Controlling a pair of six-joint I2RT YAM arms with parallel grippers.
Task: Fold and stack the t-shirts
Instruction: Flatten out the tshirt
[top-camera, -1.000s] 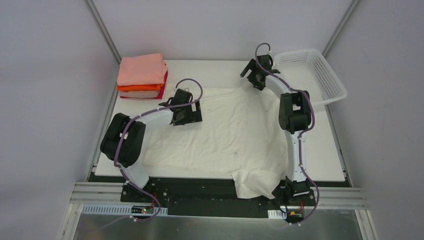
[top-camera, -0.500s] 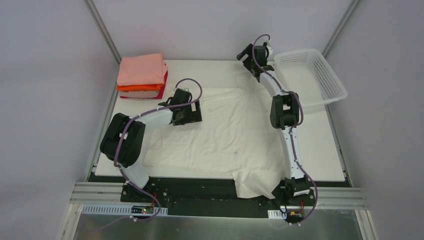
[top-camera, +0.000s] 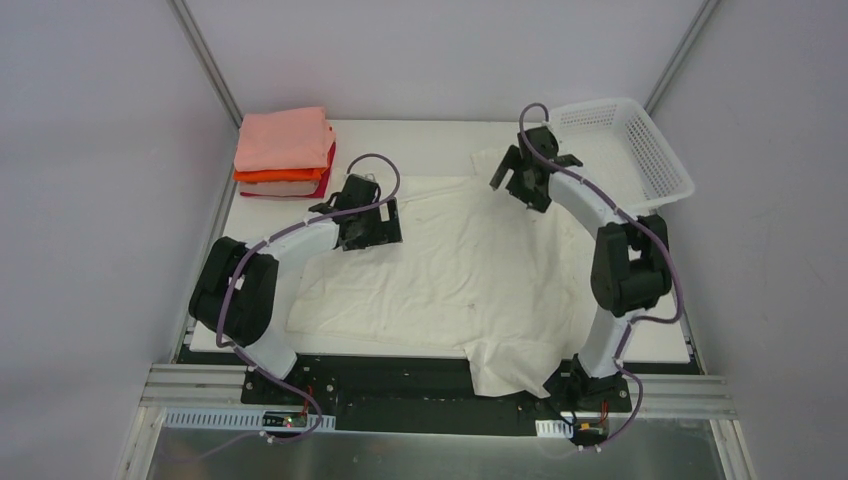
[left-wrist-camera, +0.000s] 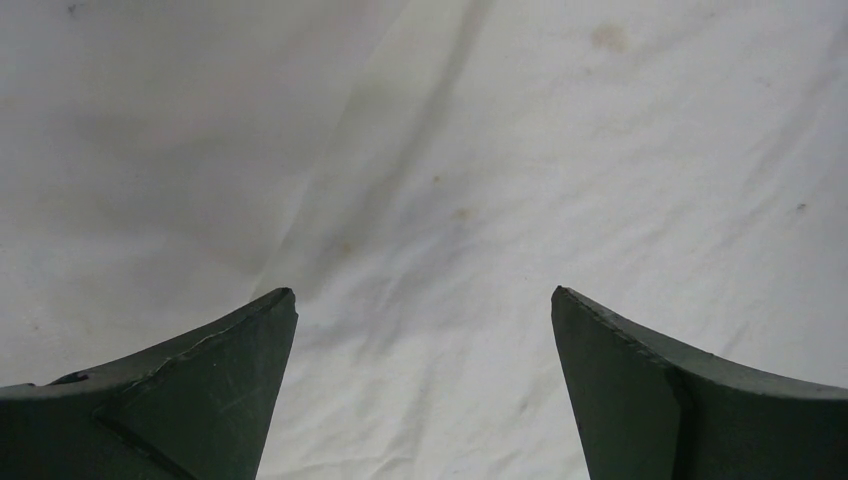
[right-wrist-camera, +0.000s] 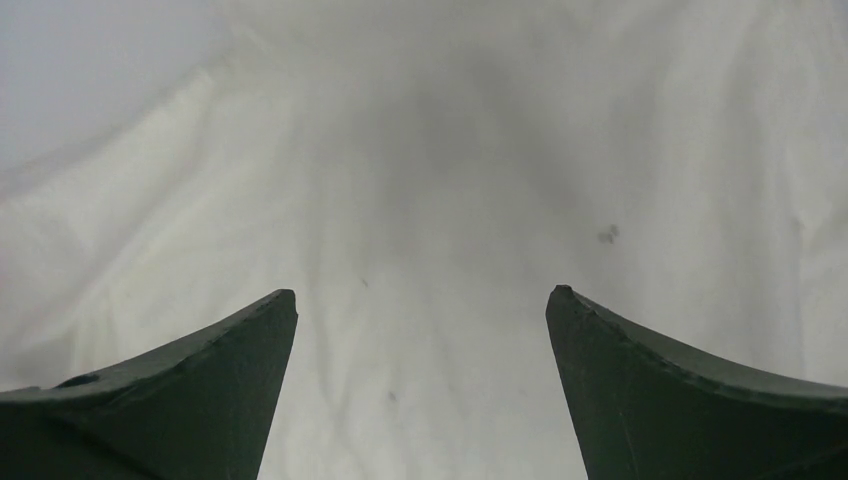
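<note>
A large cream-white t-shirt (top-camera: 455, 270) lies spread over the table, one part hanging over the near edge. Folded t-shirts are stacked at the back left: salmon-pink (top-camera: 284, 138) on top, orange (top-camera: 280, 175) and crimson-red (top-camera: 322, 185) below. My left gripper (top-camera: 375, 232) hovers low over the shirt's left upper part, open, only white cloth (left-wrist-camera: 430, 250) between its fingers (left-wrist-camera: 230, 390). My right gripper (top-camera: 520, 180) is over the shirt's far right sleeve area, open, with cloth (right-wrist-camera: 420, 260) below and nothing held between its fingers (right-wrist-camera: 640, 380).
A white plastic lattice basket (top-camera: 640, 150) stands at the back right corner, just beyond the right arm. The table's white surface (top-camera: 420, 140) shows behind the shirt. Frame posts rise at both back corners.
The right arm has swung back from the far edge toward the shirt's far right part, its elbow moving out to the right. The left arm has barely shifted.
</note>
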